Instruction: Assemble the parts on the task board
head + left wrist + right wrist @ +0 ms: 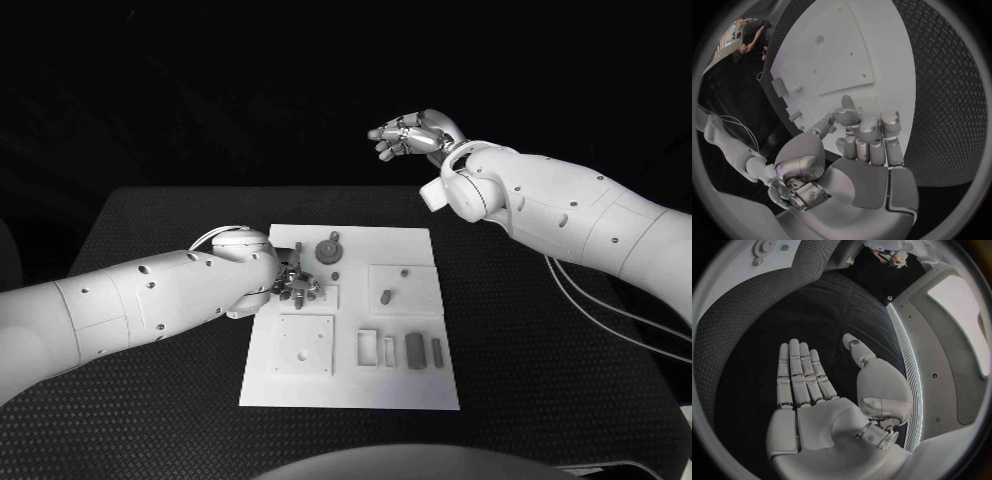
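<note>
The left hand (294, 284) works low over the left edge of the flat white rectangular task board (418, 392), fingers curled together; whether a part sits between them cannot be told. The right hand (414, 133) is raised beyond the table, flat and empty. Small grey parts (415, 351) lie beside the board's near recesses. The step appears to be seating a part; the next move calls for precise alignment.

A black table (159, 225) with a finely textured top stands against a dark background.
</note>
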### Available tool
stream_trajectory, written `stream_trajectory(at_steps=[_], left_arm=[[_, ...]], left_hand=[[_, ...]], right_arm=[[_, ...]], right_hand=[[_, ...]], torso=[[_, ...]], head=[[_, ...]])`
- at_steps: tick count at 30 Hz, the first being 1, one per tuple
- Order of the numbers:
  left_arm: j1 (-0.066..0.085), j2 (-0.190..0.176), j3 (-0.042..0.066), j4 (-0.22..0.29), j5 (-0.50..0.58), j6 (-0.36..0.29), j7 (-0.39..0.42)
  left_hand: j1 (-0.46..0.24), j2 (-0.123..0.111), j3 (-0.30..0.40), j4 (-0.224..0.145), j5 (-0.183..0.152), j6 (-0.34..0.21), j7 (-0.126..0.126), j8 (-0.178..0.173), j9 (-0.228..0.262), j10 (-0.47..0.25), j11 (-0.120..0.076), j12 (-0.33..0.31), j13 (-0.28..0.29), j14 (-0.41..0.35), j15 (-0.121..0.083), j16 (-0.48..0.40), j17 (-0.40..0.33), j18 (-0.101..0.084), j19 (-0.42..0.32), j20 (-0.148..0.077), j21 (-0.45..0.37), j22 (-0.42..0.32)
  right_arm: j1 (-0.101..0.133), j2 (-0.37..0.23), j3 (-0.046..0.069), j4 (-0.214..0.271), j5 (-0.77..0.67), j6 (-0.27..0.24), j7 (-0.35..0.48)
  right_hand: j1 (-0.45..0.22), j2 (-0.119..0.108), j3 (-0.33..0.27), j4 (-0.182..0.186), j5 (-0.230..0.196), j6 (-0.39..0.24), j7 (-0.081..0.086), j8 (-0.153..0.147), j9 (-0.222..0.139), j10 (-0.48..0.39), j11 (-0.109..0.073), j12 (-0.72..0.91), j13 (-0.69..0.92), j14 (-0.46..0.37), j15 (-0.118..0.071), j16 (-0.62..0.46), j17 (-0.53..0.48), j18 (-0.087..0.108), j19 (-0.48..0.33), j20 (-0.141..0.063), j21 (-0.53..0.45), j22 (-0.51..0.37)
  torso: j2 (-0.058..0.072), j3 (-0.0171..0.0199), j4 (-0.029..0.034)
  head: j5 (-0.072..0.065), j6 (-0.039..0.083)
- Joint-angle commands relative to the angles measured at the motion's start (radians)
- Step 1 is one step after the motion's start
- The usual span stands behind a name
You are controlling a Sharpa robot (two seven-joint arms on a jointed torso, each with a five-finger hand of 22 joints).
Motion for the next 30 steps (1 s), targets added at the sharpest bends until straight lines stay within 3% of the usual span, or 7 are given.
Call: stream_trajectory(at_steps=[1, 8, 11, 20, 24, 28, 30], left_arm=[[-0.001, 0.0, 0.0, -0.001, -0.002, -0.008, -0.008], [-0.001, -0.003, 0.0, -0.005, 0.015, -0.045, -0.002], [-0.001, -0.006, 0.001, -0.006, 0.034, -0.078, 0.007], [0.0, -0.023, 0.012, 0.0, 0.092, -0.131, 0.032], [0.0, -0.032, 0.047, 0.006, 0.202, -0.132, 0.051], [0.005, -0.05, 0.088, 0.025, 0.272, -0.148, 0.062], [0.016, -0.059, 0.094, 0.027, 0.313, -0.178, 0.073]], left_hand=[[-0.002, -0.017, -0.002, 0.009, -0.005, -0.003, 0.003, -0.005, 0.002, 0.0, -0.001, 0.004, -0.001, -0.008, -0.002, 0.006, -0.002, 0.012, -0.005, -0.122, 0.001, -0.002], [-0.003, -0.019, -0.001, 0.011, -0.005, -0.004, 0.003, -0.004, 0.002, 0.0, -0.001, 0.004, -0.001, -0.008, -0.003, 0.006, -0.002, 0.013, -0.005, -0.122, 0.001, -0.002], [-0.026, -0.046, -0.023, 0.018, -0.005, -0.012, 0.005, -0.008, 0.002, -0.002, 0.001, 0.004, -0.002, -0.01, -0.002, 0.006, -0.003, 0.013, -0.008, -0.122, 0.0, -0.002], [-0.032, -0.075, -0.072, -0.015, -0.004, -0.025, 0.005, -0.011, 0.008, -0.008, 0.0, 0.002, -0.003, -0.018, -0.005, 0.005, -0.006, 0.024, -0.018, -0.127, -0.003, -0.004], [-0.009, -0.074, -0.076, -0.044, -0.004, -0.045, 0.013, -0.025, 0.005, -0.014, 0.009, -0.012, -0.013, -0.028, 0.002, -0.011, -0.016, 0.024, -0.029, -0.124, -0.013, -0.01], [0.015, -0.047, -0.084, -0.078, -0.002, -0.068, 0.024, -0.04, 0.002, -0.028, 0.019, -0.028, -0.024, -0.041, 0.011, -0.029, -0.026, 0.018, -0.039, -0.117, -0.027, -0.019], [0.029, -0.038, -0.086, -0.099, 0.0, -0.087, 0.033, -0.051, -0.001, -0.052, 0.027, -0.046, -0.033, -0.063, 0.02, -0.054, -0.038, 0.012, -0.057, -0.111, -0.044, -0.027]], right_arm=[[0.0, -0.001, 0.0, 0.001, -0.001, 0.012, 0.006], [-0.002, -0.001, 0.0, 0.0, -0.001, 0.013, 0.006], [-0.002, -0.001, 0.0, 0.0, -0.001, 0.012, 0.006], [-0.003, -0.004, 0.0, -0.001, -0.001, 0.011, 0.006], [-0.003, -0.008, 0.0, -0.003, 0.0, 0.011, 0.006], [-0.003, -0.012, 0.0, -0.005, 0.0, 0.01, 0.005], [-0.003, -0.012, 0.0, -0.008, 0.001, 0.01, 0.006]], right_hand=[[0.0, 0.007, -0.006, -0.002, 0.006, -0.008, 0.027, 0.002, -0.002, 0.006, 0.0, -0.006, -0.001, -0.002, 0.008, -0.004, -0.001, 0.002, -0.01, 0.0, -0.006, 0.001], [0.0, 0.007, -0.006, -0.002, 0.006, -0.009, 0.028, 0.002, -0.002, 0.005, 0.0, -0.006, -0.002, -0.002, 0.008, -0.005, -0.001, 0.002, -0.011, 0.0, -0.007, 0.001], [0.0, 0.007, -0.006, -0.002, 0.006, -0.009, 0.028, 0.002, -0.002, 0.005, 0.0, -0.006, -0.002, -0.003, 0.008, -0.005, -0.001, 0.002, -0.011, 0.0, -0.007, 0.001], [0.0, 0.007, -0.007, -0.001, 0.006, -0.009, 0.028, 0.002, -0.003, 0.005, 0.0, -0.006, -0.003, -0.003, 0.008, -0.005, -0.001, 0.002, -0.012, 0.001, -0.008, 0.001], [-0.001, 0.007, -0.007, -0.001, 0.006, -0.01, 0.028, 0.002, -0.003, 0.005, 0.0, -0.006, -0.004, -0.004, 0.009, -0.006, -0.001, 0.002, -0.012, 0.001, -0.008, 0.001], [-0.001, 0.007, -0.007, -0.001, 0.006, -0.01, 0.028, 0.002, -0.003, 0.005, 0.0, -0.006, -0.004, -0.004, 0.009, -0.006, -0.001, 0.002, -0.012, 0.001, -0.009, 0.001], [-0.001, 0.007, -0.007, -0.001, 0.007, -0.01, 0.028, 0.002, -0.003, 0.005, 0.0, -0.006, -0.004, -0.004, 0.009, -0.006, -0.001, 0.002, -0.012, 0.001, -0.009, 0.001]], torso=[[0.0, -0.0001, 0.0006], [0.0, -0.0008, 0.001], [0.0, -0.0011, 0.0004], [-0.001, -0.0008, 0.0007], [-0.002, -0.0002, 0.0031], [-0.002, 0.0, 0.0031], [-0.002, 0.0005, 0.0023]], head=[[-0.001, 0.001], [0.0, 0.002], [0.0, 0.004], [0.0, 0.01], [0.0, 0.015], [0.001, 0.024], [0.004, 0.031]])
